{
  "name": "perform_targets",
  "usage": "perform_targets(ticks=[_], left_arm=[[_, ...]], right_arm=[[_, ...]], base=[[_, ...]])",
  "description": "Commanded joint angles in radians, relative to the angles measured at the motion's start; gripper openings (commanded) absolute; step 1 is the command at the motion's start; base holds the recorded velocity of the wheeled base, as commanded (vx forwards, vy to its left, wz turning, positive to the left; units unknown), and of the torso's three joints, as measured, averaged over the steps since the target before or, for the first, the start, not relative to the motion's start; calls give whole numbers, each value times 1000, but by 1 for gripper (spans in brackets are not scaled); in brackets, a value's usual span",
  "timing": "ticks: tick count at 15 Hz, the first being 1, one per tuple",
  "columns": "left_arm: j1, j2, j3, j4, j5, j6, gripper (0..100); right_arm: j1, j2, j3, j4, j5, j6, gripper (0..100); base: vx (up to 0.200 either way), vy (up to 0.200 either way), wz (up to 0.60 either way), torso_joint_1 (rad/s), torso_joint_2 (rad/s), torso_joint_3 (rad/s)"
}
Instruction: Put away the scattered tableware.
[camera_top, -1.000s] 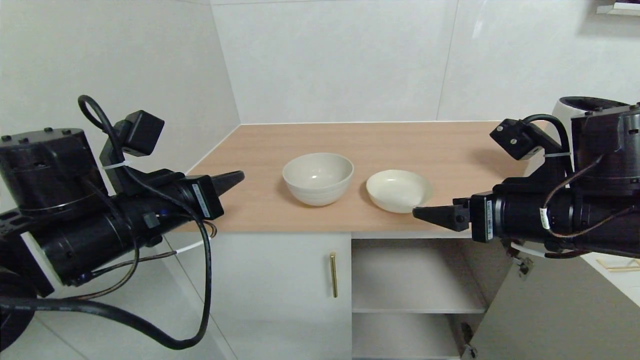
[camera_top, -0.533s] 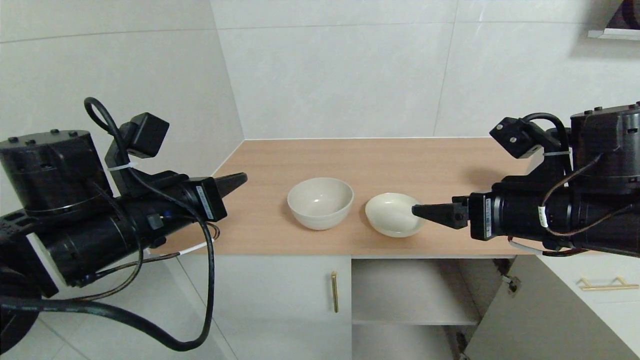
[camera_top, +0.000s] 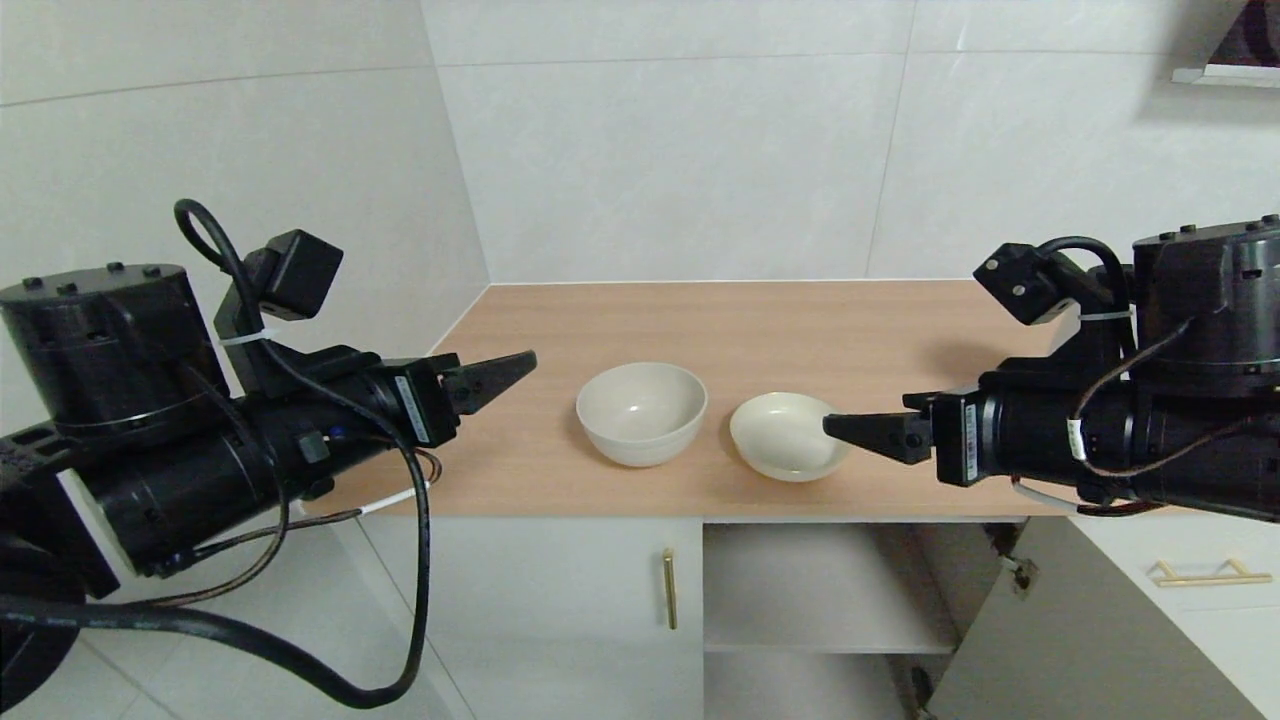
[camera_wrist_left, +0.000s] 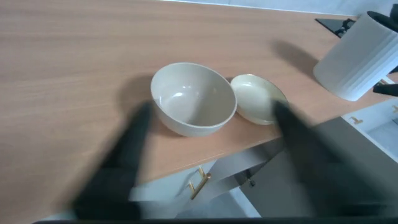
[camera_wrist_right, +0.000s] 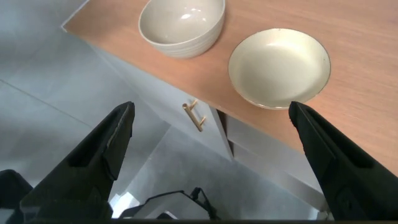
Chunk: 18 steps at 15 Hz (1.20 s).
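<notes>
two open grippers flank two bowls on the counter

the left gripper (camera_top: 505, 372) sits at centre left of the head view. its fingers (camera_wrist_left: 124, 155) are spread wide in the left wrist view, with both bowls between them farther off. it hangs above the left part of the wooden countertop (camera_top: 760, 320), apart from the deep bowl (camera_top: 641, 412).

the right gripper (camera_top: 845, 430) comes in from centre right, and its fingers (camera_wrist_right: 106, 149) are also spread wide in the right wrist view. in the head view its tip overlaps the right rim of the shallow bowl (camera_top: 788, 435); i cannot tell whether it touches.

the deep bowl stands upright at the middle of the head view, near the counter's front edge. the shallow bowl sits just beside it to the right, a narrow gap between them.

below the counter, at lower centre, a closed cabinet door carries a brass handle (camera_top: 668, 587). to its right an open compartment (camera_top: 820, 580) shows a shelf, with its door (camera_top: 1000, 640) swung out at lower right. a white ribbed container (camera_wrist_left: 360, 56) stands on the counter beyond the shallow bowl.
</notes>
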Motion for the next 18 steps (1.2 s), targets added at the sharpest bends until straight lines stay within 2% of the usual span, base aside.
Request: perform_targets(ticks=[1,3,5,7,8,10,14,15,16,17,18], left_arm=[[0,0,-2,0,0,0,100],[-2,-1,-14,7,0,0,100],[-2,0,-103,116,-3,1,100],[-2,29,-295,389,-5,0,100],[0,34,-345,469,-5,0,100],[4,59,-371,573,-6,0,100],[6,164,-396,590,17,-11,100],[6,203,-413,598,49,-29,100],[3,240,-433,615,109,-51,100],[0,255,-443,624,136,-56,100],[-8,286,-466,670,195,-60,100]], right_arm=[[0,8,-8,-1,-2,0,100],[0,22,-47,13,-23,3,100],[-14,71,-136,82,-92,16,100],[-54,152,-269,174,-97,34,100],[-63,183,-318,194,-100,34,100],[-64,226,-349,217,-107,66,100],[-87,309,-367,219,-152,100,100],[-87,330,-370,219,-180,103,100],[-87,353,-378,216,-207,103,100],[-87,362,-383,216,-216,103,100],[-87,378,-384,216,-226,103,100]], base=[[0,0,0,0,0,0],[0,0,0,0,0,0],[0,0,0,0,0,0],[0,0,0,0,0,0],[0,0,0,0,0,0],[0,0,0,0,0,0],[0,0,0,0,0,0],[0,0,0,0,0,0],[0,0,0,0,0,0],[0,0,0,0,0,0],[0,0,0,0,0,0]])
